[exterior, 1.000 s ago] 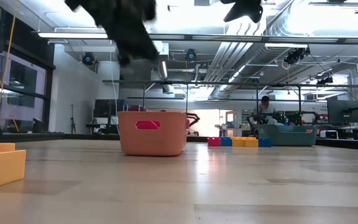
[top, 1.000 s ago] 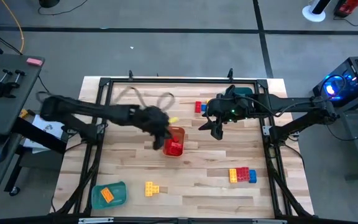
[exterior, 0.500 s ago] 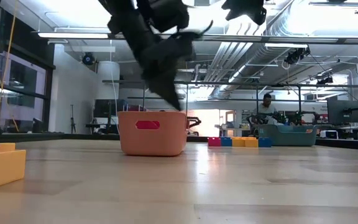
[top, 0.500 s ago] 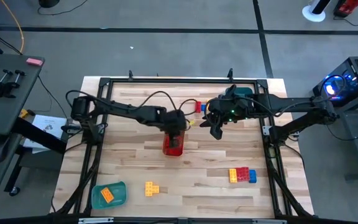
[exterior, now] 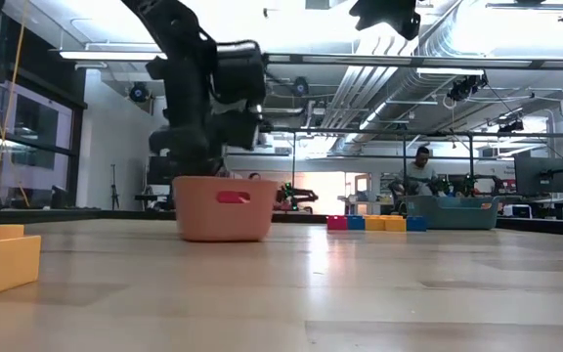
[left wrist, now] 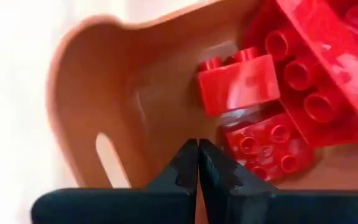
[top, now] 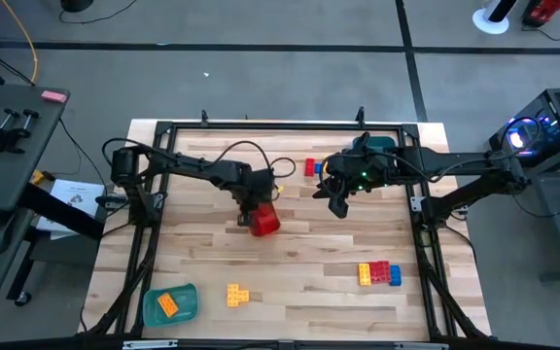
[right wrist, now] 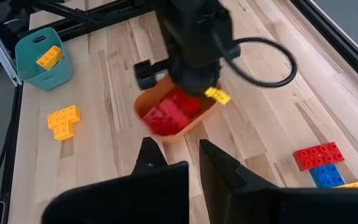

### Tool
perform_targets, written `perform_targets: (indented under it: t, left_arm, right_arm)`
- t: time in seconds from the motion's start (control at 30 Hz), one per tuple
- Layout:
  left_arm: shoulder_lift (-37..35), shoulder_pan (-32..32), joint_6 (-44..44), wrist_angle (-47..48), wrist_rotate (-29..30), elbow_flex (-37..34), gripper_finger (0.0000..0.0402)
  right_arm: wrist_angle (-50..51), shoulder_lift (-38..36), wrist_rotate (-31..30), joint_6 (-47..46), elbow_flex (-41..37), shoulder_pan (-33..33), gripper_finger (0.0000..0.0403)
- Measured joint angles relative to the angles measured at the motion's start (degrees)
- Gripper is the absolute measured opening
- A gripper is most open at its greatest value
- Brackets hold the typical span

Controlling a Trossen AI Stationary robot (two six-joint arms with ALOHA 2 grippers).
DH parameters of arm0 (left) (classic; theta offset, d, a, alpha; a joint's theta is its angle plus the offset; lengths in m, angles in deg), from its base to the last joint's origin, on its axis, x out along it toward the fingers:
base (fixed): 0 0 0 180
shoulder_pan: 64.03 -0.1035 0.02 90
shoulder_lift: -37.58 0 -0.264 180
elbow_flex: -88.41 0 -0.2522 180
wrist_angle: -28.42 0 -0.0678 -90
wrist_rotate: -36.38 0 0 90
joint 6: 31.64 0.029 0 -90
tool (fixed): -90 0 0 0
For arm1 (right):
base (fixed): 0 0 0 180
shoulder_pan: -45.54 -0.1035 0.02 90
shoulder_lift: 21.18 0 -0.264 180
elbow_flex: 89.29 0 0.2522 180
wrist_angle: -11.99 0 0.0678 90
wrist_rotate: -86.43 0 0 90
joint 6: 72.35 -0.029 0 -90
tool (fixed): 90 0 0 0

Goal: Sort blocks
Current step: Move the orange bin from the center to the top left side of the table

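Now left pincer [top: 252,210] pulled orange tray [top: 265,223] leftward, red blocks [left wrist: 272,93] inside.

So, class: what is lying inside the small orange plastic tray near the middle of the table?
The orange plastic tray holds several red studded bricks piled together. The left gripper, fingers shut, sits at its rim. Whatever lies beneath the pile is covered.

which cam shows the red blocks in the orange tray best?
Left wrist view: red blocks at the right of the frame, studs clear. Right wrist shows them small inside the orange tray. High view: a red patch. Low view: tray wall hides them.
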Motion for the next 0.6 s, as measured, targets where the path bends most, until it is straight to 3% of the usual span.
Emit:
perform_targets:
  t: [0.27,0.6]
  left_arm:
    - [0.0,-7.33,8.92,7.57,7.91,-0.19,0.0]
    - [0.02,-23.72,14.0,12.12,17.48,-1.64,0.0]
  right_arm:
    - [-0.17,0.0,0.04,-0.11,0.0,0.0,0.0]
    - [-0.17,0.0,1.62,-0.4,0.0,-0.27,0.0]
